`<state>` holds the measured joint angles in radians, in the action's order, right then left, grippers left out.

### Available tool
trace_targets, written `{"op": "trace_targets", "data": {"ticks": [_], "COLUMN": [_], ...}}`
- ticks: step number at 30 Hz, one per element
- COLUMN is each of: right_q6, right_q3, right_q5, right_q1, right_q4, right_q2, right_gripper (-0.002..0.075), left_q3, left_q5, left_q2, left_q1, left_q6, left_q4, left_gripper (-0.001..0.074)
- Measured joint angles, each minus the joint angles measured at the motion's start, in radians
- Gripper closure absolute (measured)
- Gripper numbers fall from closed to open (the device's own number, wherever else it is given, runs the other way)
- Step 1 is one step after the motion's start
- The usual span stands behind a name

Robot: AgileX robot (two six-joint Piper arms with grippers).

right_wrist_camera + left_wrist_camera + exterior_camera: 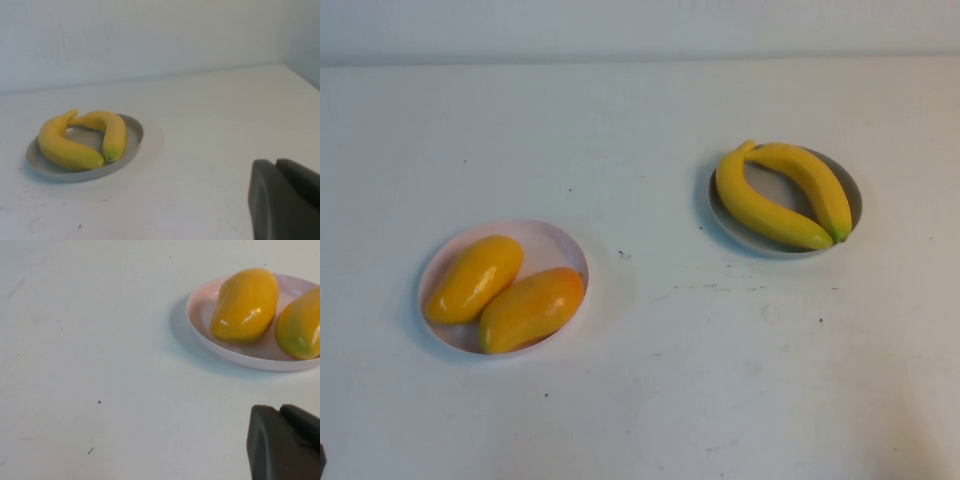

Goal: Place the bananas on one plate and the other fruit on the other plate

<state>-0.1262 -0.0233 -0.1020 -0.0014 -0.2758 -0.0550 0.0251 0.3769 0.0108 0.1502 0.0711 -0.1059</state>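
Note:
Two yellow bananas (782,195) (82,137) lie side by side on the grey-blue plate (852,195) (132,145) at the right of the table. On the pale pink plate (550,240) (200,322) at the left rest a yellow mango (475,278) (245,305) and a yellow-orange one with a reddish blush (532,308) (300,325). My left gripper (280,410) is shut, holds nothing and hovers over bare table short of the pink plate. My right gripper (275,164) is shut and empty too, well clear of the grey-blue plate. Neither arm shows in the high view.
A white table (660,380) with small dark specks and faint scuffs between the plates. A pale wall (640,25) runs along the back edge.

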Motion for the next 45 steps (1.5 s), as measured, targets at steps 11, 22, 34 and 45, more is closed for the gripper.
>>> {"op": "trace_targets", "data": {"ticks": [11,22,34,45], "right_q6": [-0.079,-0.081,-0.081,-0.081], "right_q3": [-0.002,-0.002,-0.002,-0.002], "right_q5": [-0.254,-0.264,-0.264,-0.27], "right_q1": [-0.02,-0.02,-0.02,-0.02], "right_q4": [0.008,0.0,-0.001,-0.001], "right_q2": [0.063,0.063,0.063,0.063], "right_gripper": [0.0741,0.0741,0.0741,0.0741], "left_q3": [0.0,0.0,0.0,0.0], "left_q5": [0.001,0.001,0.001,0.001], "left_q2": [0.0,0.0,0.0,0.0], "left_q1": [0.0,0.0,0.0,0.0], "left_q6": [0.0,0.0,0.0,0.0], "left_q4": [0.0,0.0,0.0,0.0], "left_gripper": [0.0734,0.0734,0.0734,0.0734]}}
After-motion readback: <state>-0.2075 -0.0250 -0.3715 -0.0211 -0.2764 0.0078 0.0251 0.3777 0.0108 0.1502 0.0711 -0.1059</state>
